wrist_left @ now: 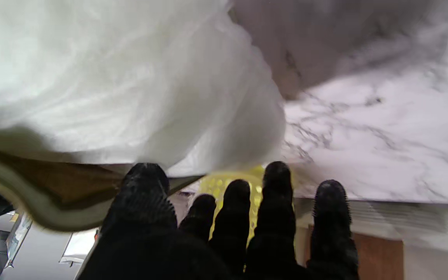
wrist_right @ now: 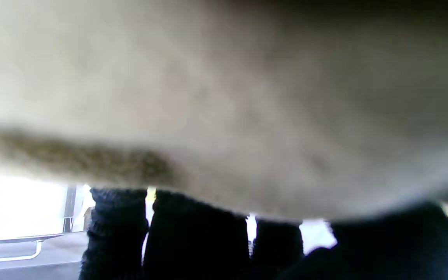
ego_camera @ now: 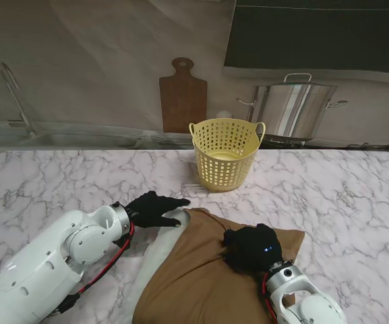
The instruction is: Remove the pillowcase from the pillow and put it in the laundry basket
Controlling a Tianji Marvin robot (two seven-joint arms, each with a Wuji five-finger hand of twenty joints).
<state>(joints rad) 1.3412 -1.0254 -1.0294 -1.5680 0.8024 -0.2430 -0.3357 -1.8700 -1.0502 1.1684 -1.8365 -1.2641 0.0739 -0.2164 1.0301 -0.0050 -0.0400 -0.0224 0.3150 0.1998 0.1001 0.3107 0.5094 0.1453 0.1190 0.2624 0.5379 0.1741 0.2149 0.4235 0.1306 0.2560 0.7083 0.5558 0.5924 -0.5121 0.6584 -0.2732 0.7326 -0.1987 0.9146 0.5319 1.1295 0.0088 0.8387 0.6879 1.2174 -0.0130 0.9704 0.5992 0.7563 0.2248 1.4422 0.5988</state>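
The brown pillowcase (ego_camera: 201, 277) was partly off the white pillow (ego_camera: 155, 253). The right hand (ego_camera: 251, 248) gripped it; the left hand (ego_camera: 152, 209) lay spread beside. The basket (ego_camera: 225, 154) waited beyond both.

Brown pillowcase (ego_camera: 201, 277), white pillow (ego_camera: 155, 253), yellow perforated laundry basket (ego_camera: 225, 154), grey-veined white marble table (ego_camera: 66, 182).

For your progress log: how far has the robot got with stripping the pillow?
Partly done: white pillow already shows beside the brown pillowcase. In hand: the right hand presses on the case, and the left hand rests at its far corner. Left: freeing the case and putting it in the empty yellow basket.
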